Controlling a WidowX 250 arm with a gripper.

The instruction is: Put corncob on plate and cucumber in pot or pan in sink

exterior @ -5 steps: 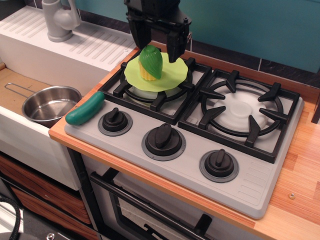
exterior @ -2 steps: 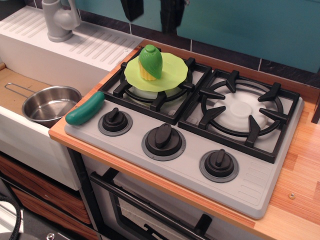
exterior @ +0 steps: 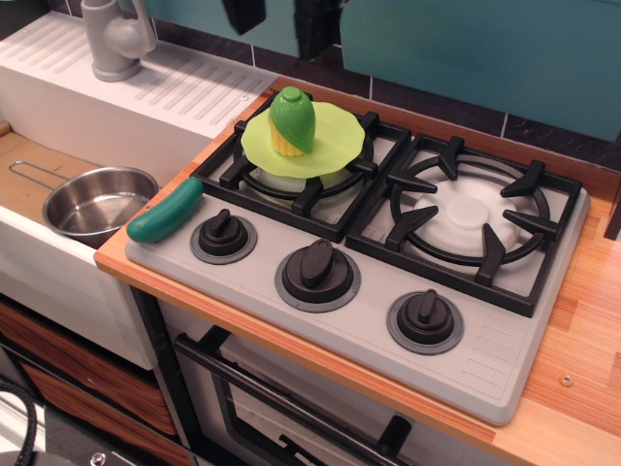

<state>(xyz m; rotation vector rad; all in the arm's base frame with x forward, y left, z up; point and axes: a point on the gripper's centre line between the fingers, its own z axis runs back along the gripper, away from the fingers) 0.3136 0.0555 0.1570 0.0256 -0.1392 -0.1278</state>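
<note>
Corncob (exterior: pixel 292 121) stood on the plate (exterior: pixel 335 136), its green husk tip up and its yellow kernels showing at the lower left; the lime-green plate rested on the black grate of the rear left burner (exterior: pixel 301 180) of the stove (exterior: pixel 388 291). Cucumber (exterior: pixel 165 211) lay tilted at the stove's front left corner, one end near the left knob (exterior: pixel 223 236) and the other reaching over the edge of the wooden counter (exterior: pixel 592 320), apart from both plate and pan. Saucepan (exterior: pixel 99 202), shiny steel and with nothing inside, sat in the sink (exterior: pixel 39 252) to the left of the stove, its wire loop handle pointing left. Draining board (exterior: pixel 184 92), ribbed and white, ran behind the basin, with the grey tap (exterior: pixel 114 39) standing at its far edge. Gripper (exterior: pixel 277 19) appeared only as two dark finger ends at the top edge of the view, above and behind the plate, touching nothing; the two ends stood apart with a gap between them and held no object. Middle knob (exterior: pixel 317 272) and right knob (exterior: pixel 425 318) sat along the stove's grey front panel, and the right burner (exterior: pixel 475 209) carried nothing.
</note>
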